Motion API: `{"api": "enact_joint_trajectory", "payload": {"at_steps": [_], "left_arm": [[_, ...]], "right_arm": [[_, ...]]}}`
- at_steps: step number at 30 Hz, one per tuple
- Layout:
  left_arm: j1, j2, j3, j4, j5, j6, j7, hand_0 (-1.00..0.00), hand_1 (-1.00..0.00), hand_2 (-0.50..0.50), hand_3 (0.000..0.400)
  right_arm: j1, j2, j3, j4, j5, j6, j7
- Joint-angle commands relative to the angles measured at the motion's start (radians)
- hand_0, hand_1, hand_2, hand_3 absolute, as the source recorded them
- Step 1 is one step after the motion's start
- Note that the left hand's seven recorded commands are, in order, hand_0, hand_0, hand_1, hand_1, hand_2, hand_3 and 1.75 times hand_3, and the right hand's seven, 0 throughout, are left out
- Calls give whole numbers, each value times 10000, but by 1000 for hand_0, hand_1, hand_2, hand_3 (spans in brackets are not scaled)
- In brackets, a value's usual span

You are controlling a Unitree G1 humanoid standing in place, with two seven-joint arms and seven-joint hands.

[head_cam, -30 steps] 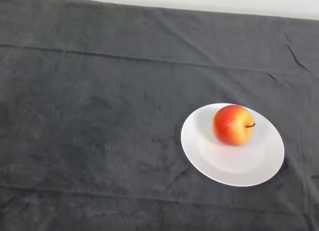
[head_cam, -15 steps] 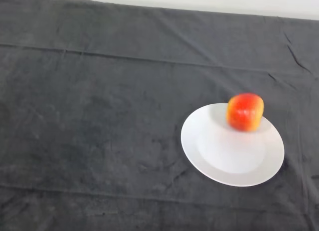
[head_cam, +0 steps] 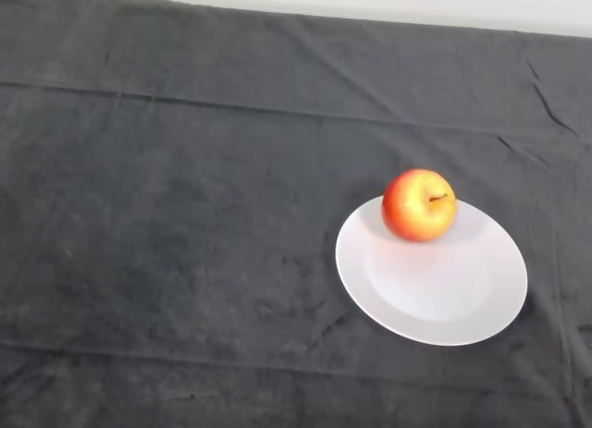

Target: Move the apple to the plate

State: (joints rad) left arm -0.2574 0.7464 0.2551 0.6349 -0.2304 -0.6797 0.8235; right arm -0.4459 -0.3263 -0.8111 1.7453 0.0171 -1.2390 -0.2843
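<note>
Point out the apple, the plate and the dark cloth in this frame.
apple (head_cam: 418, 206), head view, middle of its red-yellow skin.
white plate (head_cam: 435, 294), head view, bare centre of the dish.
dark cloth (head_cam: 185, 215), head view, open stretch left of the plate.

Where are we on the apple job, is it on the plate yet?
Mostly done: the apple sits on the white plate, at its far rim rather than the middle, stem toward the right. Nothing is in hand: no part of the robot shows. The apple has been shifting along that rim over the last second, so what is left is confirming it settles and stays on the plate on the dark cloth.
</note>
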Motion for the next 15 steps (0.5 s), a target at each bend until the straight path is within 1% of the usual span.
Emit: {"api": "enact_joint_trajectory", "payload": {"at_steps": [1,15], "left_arm": [[-433,-176,377,-278,209,141,-138,0,0,0,0],[-580,-476,724,-215,452,203,-567,0,0,0,0]], "right_arm": [[1282,862,-157,650,14,345,-35],[1284,863,-158,645,13,349,-35]]}}
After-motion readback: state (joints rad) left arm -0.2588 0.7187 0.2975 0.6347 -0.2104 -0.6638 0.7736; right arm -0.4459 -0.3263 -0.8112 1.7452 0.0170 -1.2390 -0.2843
